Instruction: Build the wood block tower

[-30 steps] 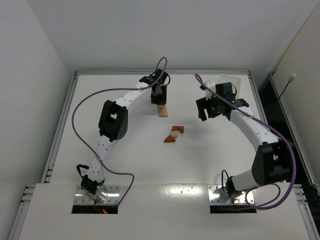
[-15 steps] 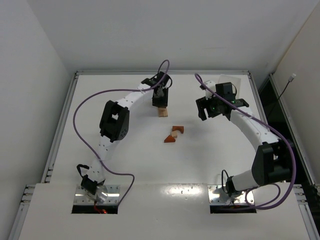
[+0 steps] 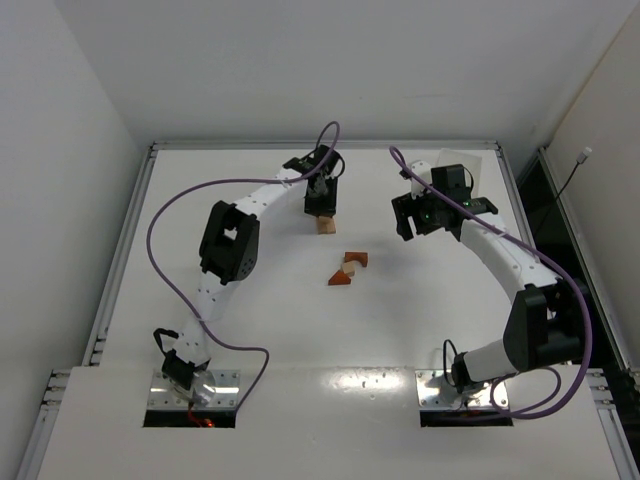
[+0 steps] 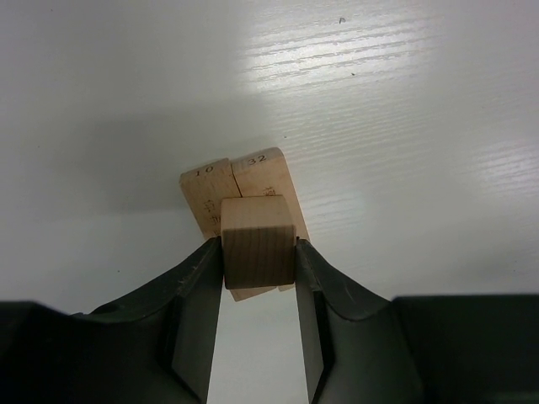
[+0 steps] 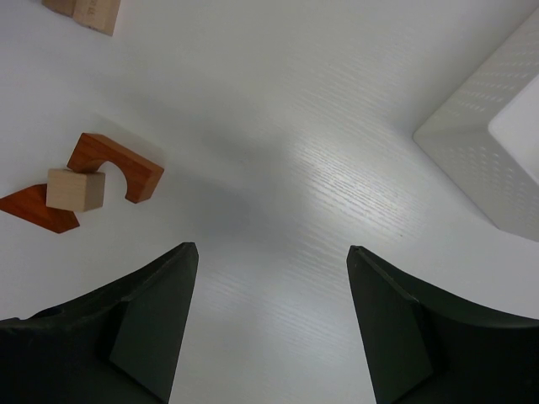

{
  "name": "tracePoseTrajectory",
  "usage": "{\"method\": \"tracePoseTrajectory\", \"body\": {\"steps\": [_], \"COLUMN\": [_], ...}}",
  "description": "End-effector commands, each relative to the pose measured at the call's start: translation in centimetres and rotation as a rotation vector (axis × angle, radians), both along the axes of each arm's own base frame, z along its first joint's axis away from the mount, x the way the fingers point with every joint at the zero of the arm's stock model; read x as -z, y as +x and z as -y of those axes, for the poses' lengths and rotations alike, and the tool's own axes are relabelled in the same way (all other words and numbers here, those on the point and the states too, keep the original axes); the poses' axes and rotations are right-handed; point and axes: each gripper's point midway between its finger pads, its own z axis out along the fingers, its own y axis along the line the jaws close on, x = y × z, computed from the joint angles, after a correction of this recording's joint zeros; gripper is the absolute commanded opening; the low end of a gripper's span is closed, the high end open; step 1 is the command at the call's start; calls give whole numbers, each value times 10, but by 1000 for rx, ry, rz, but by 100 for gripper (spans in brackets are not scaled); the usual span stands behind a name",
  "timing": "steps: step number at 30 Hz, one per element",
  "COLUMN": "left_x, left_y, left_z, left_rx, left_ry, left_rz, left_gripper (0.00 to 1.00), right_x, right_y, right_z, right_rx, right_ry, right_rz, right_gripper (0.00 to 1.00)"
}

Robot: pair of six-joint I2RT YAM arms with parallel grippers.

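My left gripper is shut on a light tan cube and holds it right over two tan rectangular blocks that lie side by side on the table, marked 10 and 32. I cannot tell if the cube touches them. In the top view only an edge of these blocks shows under the gripper. My right gripper is open and empty above bare table. Loose pieces lie mid-table: a reddish-brown arch, a small tan cube and a reddish-brown wedge.
A white perforated tray stands at the back right, beside the right gripper. The table's raised rim runs along the left, back and right sides. The tan base blocks also show at the top left of the right wrist view.
My left gripper has moved a little down onto the two tan blocks with the cube in it, covering more of them. The right arm and loose pieces have not moved.
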Motion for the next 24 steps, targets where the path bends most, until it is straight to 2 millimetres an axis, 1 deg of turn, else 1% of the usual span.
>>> {"method": "tracePoseTrajectory", "body": {"steps": [1, 2, 3, 4, 5, 6, 8, 12, 13, 14, 15, 16, 17, 18, 19, 20, 21, 22, 23, 24], "left_x": [-17, -18, -26, -31, -33, -38, -39, -40, -40, -48, -57, -58, -65, -85, -85, -98, -107, -125, -135, -146], "left_y": [3, 5, 8, 8, 13, 13, 15, 17, 17, 19, 18, 17, 21, 22, 19, 24, 23, 20, 19, 19], "left_z": [2, 4, 5, 6, 6, 6, 7, 8, 8, 9, 12, 8, 9, 8, 4, 4, 4, -5, -9, -14], "left_rx": [-6, -6, -6, -7, -12, -2, -2, 6, 6, 5, 6, -3, -4, -13, -19, -30, -32, -54, -61, -78], "left_ry": [-6, -12, -24, -31, -34, -32, -38, -39, -39, -50, -49, -35, -25, -40, -35, -51, -65, -62, -56, -53], "left_rz": [43, 52, 71, 83, 103, 113, 123, 134, 134, 152, 171, 175, 216, 258, 265, 310, 331, 371, 398, 426], "left_gripper": [33, 33, 34, 36, 37, 39, 39, 48, 48, 48, 51, 53, 56, 61, 63, 64, 66, 66, 66, 66], "right_x": [-18, -18, -18, -14, -14, -14, -16, -16, -16, -16, -16, -12, -12, -9, -9, -13, -13, -13, -13, -12], "right_y": [11, 11, 11, 9, 9, 9, 11, 10, 10, 10, 10, 8, 8, 6, 6, 6, 5, 3, 3, -2], "right_z": [-2, -2, -2, -1, -1, -1, -2, -3, -3, -3, -3, -3, -3, -3, -3, -3, -4, -4, -6, -12], "right_rx": [13, 13, 13, 13, 13, 13, 13, 7, 7, 7, 7, 7, 7, 7, 7, 7, -6, -29, -50, -91], "right_ry": [23, 23, 23, 22, 22, 22, 23, 30, 30, 30, 30, 28, 28, 27, 27, 29, 30, 24, 23, 21], "right_rz": [62, 62, 62, 54, 53, 53, 62, 61, 61, 61, 61, 52, 52, 43, 43, 55, 57, 61, 65, 56], "right_gripper": [69, 69, 69, 69, 69, 69, 69, 69, 69, 69, 69, 69, 69, 69, 69, 72, 72, 73, 73, 73]}}
